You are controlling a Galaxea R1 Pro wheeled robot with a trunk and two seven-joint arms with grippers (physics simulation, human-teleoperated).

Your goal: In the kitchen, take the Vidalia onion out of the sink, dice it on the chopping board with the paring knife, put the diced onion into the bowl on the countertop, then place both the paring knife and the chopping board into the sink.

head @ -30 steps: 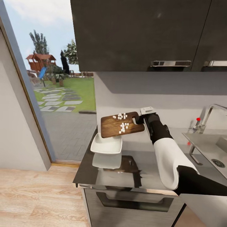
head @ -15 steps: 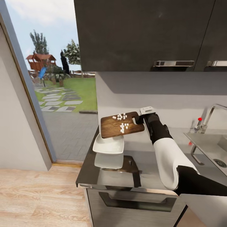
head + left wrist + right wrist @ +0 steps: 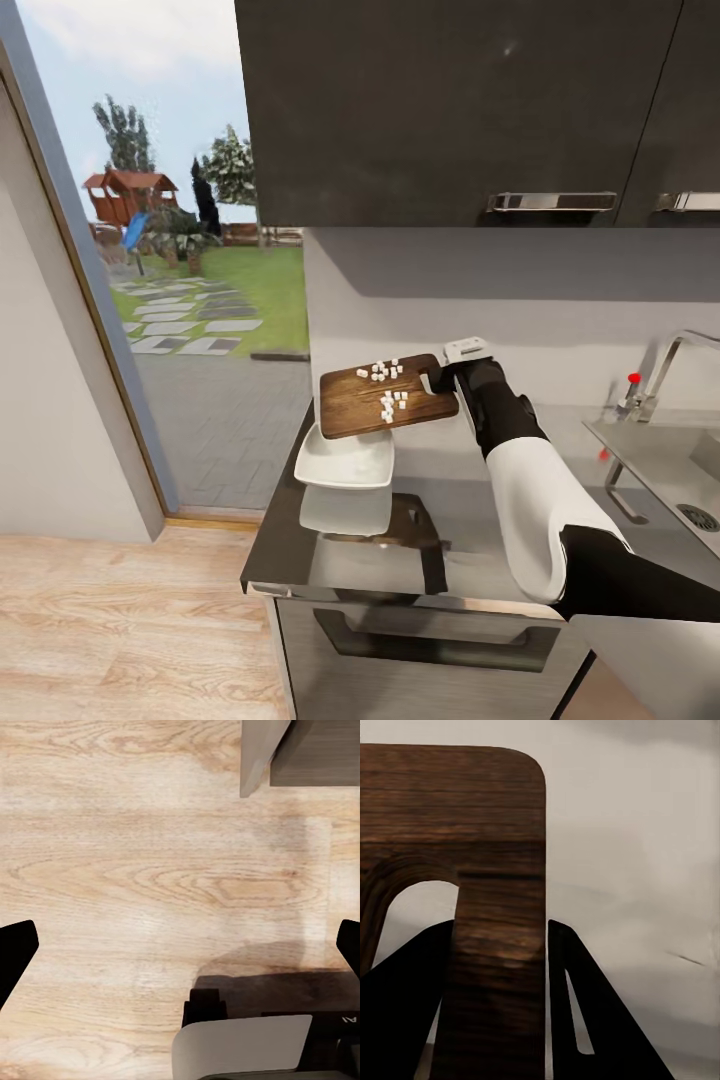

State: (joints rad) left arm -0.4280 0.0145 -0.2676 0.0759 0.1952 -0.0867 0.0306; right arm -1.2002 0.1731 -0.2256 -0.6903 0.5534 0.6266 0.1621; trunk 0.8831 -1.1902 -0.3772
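Note:
My right gripper (image 3: 435,380) is shut on the handle end of the brown chopping board (image 3: 360,400) and holds it in the air, tilted slightly. Small white cubes of diced onion (image 3: 392,402) lie on the board in two loose clusters. The board's low end hangs over the far side of the white bowl (image 3: 345,462), which rests on the grey countertop (image 3: 460,525). In the right wrist view, the board (image 3: 457,832) sits clamped in the right gripper (image 3: 501,934). My left gripper (image 3: 184,945) is open over the wooden floor. The paring knife is out of view.
The steel sink (image 3: 665,465) with its chrome faucet (image 3: 665,362) lies at the right end of the counter. Dark wall cabinets (image 3: 450,110) hang above. A drawer with a black handle (image 3: 430,640) sits below the counter. A glass door (image 3: 160,250) stands left.
The whole view shifted slightly between the earliest frame and the later ones, so the camera moved. The held board stands a little further over the bowl. Nothing else differs.

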